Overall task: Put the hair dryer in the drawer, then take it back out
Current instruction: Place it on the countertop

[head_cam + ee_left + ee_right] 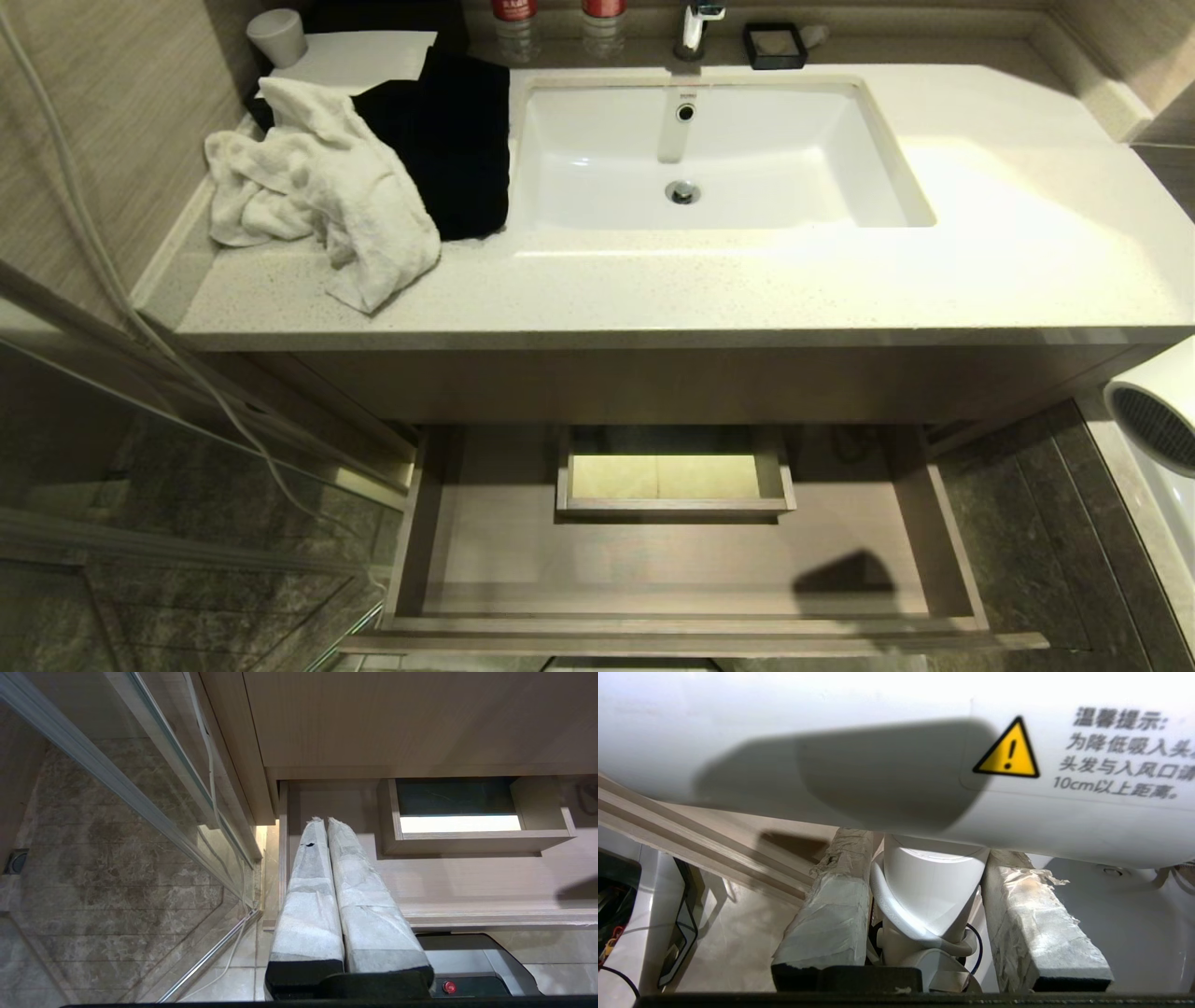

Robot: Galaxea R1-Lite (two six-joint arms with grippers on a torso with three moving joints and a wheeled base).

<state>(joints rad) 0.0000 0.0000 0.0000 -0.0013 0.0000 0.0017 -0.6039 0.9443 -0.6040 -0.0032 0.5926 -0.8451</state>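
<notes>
Drawer [485,551]: pulled fully out below the counter [653,299]; wide, shallow, light wood grain, with a boxed cutout [674,476] at the middle back. Nothing lies on its floor but a dark shadow near the front right.

Hair dryer [1153,429]: white, grey grille end showing, held in the air to the right of the drawer and outside it, level with the counter's front edge. A yellow warning triangle [1007,750] and printed text sit on its barrel.

Right gripper [927,896]: clenched on the hair dryer's handle, one taped finger on each side, the barrel lying across above the fingertips.

Left gripper [326,826]: fingers pressed together, grasping nothing, hanging in front of the drawer's left end.

Counter, other items: sink [709,159] at centre; white towel [317,196] and black cloth [448,140] left of the sink.
</notes>
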